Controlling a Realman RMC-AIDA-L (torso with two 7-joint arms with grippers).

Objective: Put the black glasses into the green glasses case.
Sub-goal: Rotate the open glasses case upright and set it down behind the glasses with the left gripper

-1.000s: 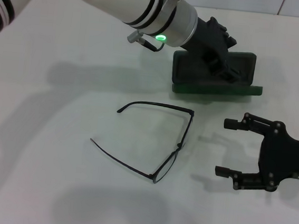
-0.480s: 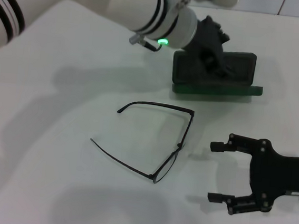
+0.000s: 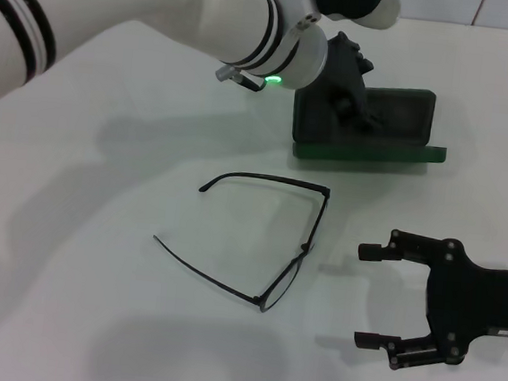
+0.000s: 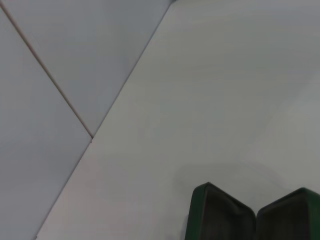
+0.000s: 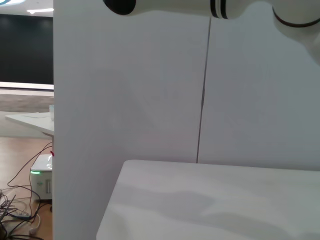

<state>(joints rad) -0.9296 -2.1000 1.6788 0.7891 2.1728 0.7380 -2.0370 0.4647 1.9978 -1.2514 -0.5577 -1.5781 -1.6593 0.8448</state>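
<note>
The black glasses (image 3: 306, 248) lie unfolded in the middle of the white table (image 3: 97, 229), temple arms pointing left. Behind them stands the green glasses case (image 3: 374, 153), open, its green side raised at the front. My left gripper (image 3: 354, 88) hangs over the case's left half, black against the dark interior. The left wrist view shows the case's green rim (image 4: 220, 215) from close by. My right gripper (image 3: 365, 296) hovers open and empty just right of the glasses, fingertips pointing left toward them.
The left arm's white forearm (image 3: 162, 20) spans the table's far left. A pale wall (image 4: 75, 60) rises behind the table. In the right wrist view, cables and a box with a green light (image 5: 40, 175) lie on the floor beyond the table edge.
The right gripper has come down and left toward the glasses, then held still. The left gripper has shifted slightly left over the case. Glasses and case have not moved.
</note>
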